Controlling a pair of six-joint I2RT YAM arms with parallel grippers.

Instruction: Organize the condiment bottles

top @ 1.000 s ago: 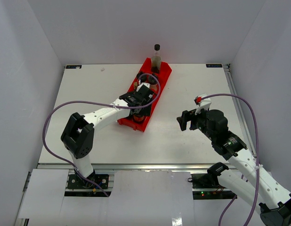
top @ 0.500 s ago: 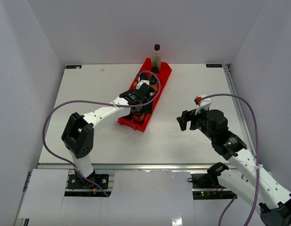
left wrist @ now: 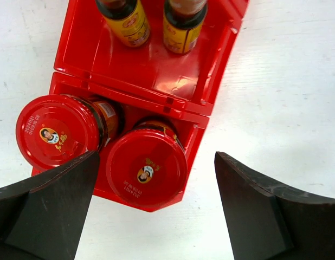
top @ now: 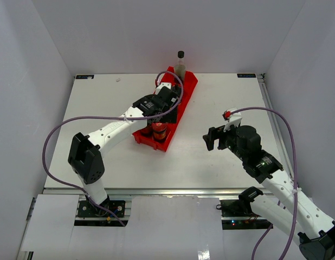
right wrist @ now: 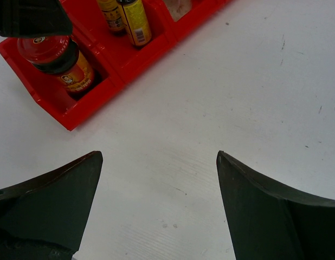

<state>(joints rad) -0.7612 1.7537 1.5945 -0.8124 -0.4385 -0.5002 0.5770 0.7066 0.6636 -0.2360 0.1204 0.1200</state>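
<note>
- Left wrist view: the left gripper (left wrist: 156, 156) hangs with its dark fingers (left wrist: 45, 208) spread wide, pinching nothing.
- Below it, at 6 and 8 o'clock, two red-lidded jars (left wrist: 147, 166) stand upright and touching in the end compartment of a red tray (left wrist: 151, 98).
- One compartment on, toward 12 o'clock, two slim yellow-labelled bottles (left wrist: 127, 21) stand side by side, their tops cut off by the edge.
- The white table (left wrist: 281, 81) around the tray is matte and faintly scuffed.
- Right wrist view: the right gripper (right wrist: 159, 154) is also spread apart, with only bare table between its fingers.
- The tabletop here shows small dark specks and fine scratches.
- The tray's end sits at 10 o'clock with one jar in plain view. The slim bottles are at 11 o'clock.
- Top view: pale grey walls (top: 43, 49) close in the table on three sides, and a metal rail (top: 167, 190) runs along its near edge.
- The tray lies slantwise from 12 o'clock toward the table's middle, the left arm reaching over it.
- A tall clear bottle (top: 180, 65) with a black cap stands upright at the tray's far end.
- The right gripper hovers at about 4 o'clock from the tray, well apart from it.
- Purple cables (top: 51, 149) loop beside both arms.
</note>
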